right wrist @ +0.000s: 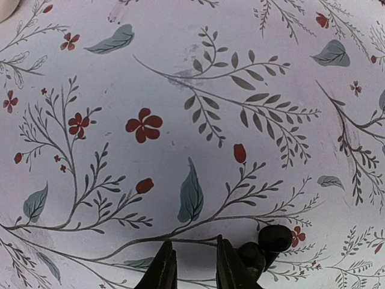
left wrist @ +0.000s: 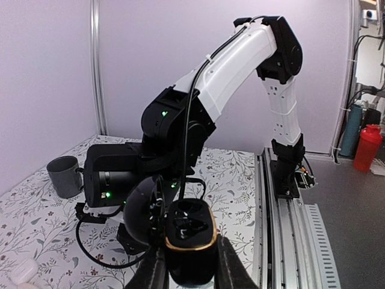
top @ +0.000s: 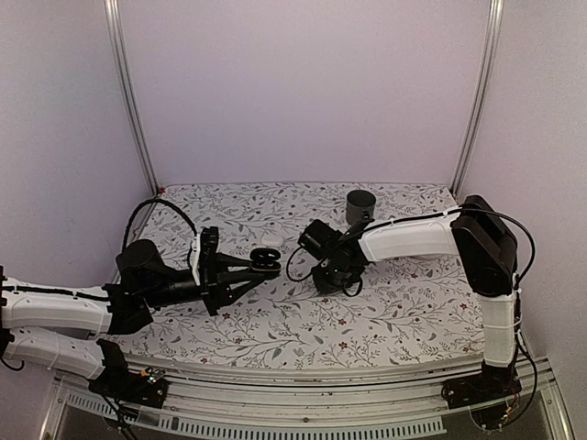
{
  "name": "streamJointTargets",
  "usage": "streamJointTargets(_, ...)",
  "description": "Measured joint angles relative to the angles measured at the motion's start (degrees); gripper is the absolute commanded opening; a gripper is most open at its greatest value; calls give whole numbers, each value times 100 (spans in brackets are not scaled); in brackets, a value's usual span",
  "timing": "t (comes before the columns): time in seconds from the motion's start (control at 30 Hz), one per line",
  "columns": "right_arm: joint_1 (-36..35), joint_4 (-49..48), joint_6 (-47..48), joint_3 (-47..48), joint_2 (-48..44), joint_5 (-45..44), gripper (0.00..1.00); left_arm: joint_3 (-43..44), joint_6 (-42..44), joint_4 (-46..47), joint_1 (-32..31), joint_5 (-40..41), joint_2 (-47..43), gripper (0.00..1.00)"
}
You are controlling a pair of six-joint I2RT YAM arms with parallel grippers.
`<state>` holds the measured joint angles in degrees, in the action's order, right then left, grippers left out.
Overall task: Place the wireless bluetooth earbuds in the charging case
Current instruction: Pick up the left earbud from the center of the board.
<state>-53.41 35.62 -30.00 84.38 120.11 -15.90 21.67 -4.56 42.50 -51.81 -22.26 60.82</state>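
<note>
1. Fingers (left wrist: 155, 270) on your left gripper (left wrist: 191, 278) are clamped tight on the black case (left wrist: 190, 251), one on each side. You'll see that at the bottom middle of the left wrist view.
2. That case has its lid (left wrist: 142, 214) flipped open toward the left of the frame, with a gold rim around the mouth. Inside is too dark to say whether anything sits in there.
3. From overhead, you've got that case at the tip of the left gripper, just left of centre. A white case (top: 271, 241) sits just above it in the frame.
4. Your right gripper (right wrist: 192, 268) points straight down at the flowery tablecloth (right wrist: 180, 72). Its fingers are a little apart, with only cloth showing in the gap.
5. Look bottom right of centre in the right wrist view for a black earbud (right wrist: 269, 242). It lies on the cloth right beside the outer side of the right-hand finger, outside the gap. Can't tell if it's actually touching.
6. Overhead again, a grey mug (top: 360, 206) stands upright near the back of the table, just above the right gripper in the frame.
</note>
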Motion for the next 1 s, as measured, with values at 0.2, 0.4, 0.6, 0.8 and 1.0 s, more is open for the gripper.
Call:
streamJointTargets(0.2, 0, 63, -20, -37, -103, -55, 24, 0, -2, -7, 2, -9, 4, 0)
streamJointTargets(0.4, 0, 59, -120, -330, -507, -52, 25, 2, -13, -7, 4, -42, 98, 0)
streamJointTargets(0.6, 0, 52, -175, -433, -586, -52, 25, 2, -22, -7, 7, -83, 184, 0)
streamJointTargets(0.8, 0, 44, -197, -459, -577, -52, 25, 4, -42, -13, 9, -107, 190, 0)
streamJointTargets(1.0, 0, 42, -210, -459, -529, -55, 25, 4, -48, -37, 9, -111, 190, 0)
